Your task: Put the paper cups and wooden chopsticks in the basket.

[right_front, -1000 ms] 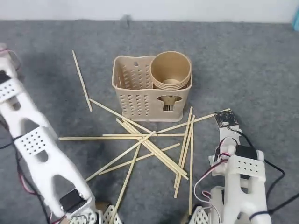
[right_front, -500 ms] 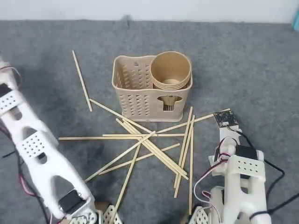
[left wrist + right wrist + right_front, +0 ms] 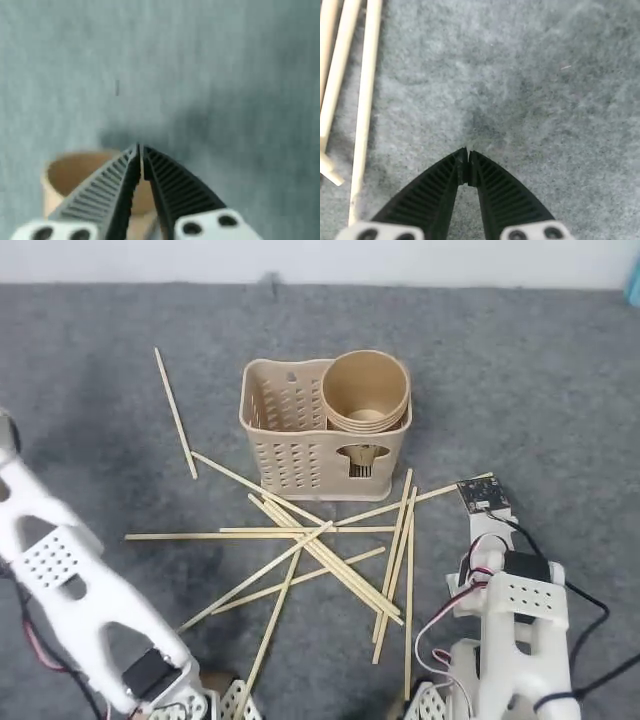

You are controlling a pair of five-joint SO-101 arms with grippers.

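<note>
Standing near the middle of the grey bench (image 3: pixel 520 380), the basket (image 3: pixel 285 435) holds a stack of paper cups (image 3: pixel 365 390) upright in one of its two compartments, the one on the side of the right arm (image 3: pixel 520 610). Most of the wooden chopsticks (image 3: pixel 325 558) lie scattered and crossed on the bench just in front of the basket, between the two arms. A lone chopstick (image 3: pixel 175 413) lies apart, off to the side of the left arm (image 3: pixel 60 570).

The left tool (image 3: pixel 140 150) has its ribbed jaws pressed together with nothing between them. Another paper cup (image 3: pixel 70 172) shows beneath it, partly hidden by the jaws. The right tool (image 3: pixel 468 154) is likewise closed and empty, hanging over bare bench, with a few chopsticks (image 3: pixel 364 100) lying near beside it.
</note>
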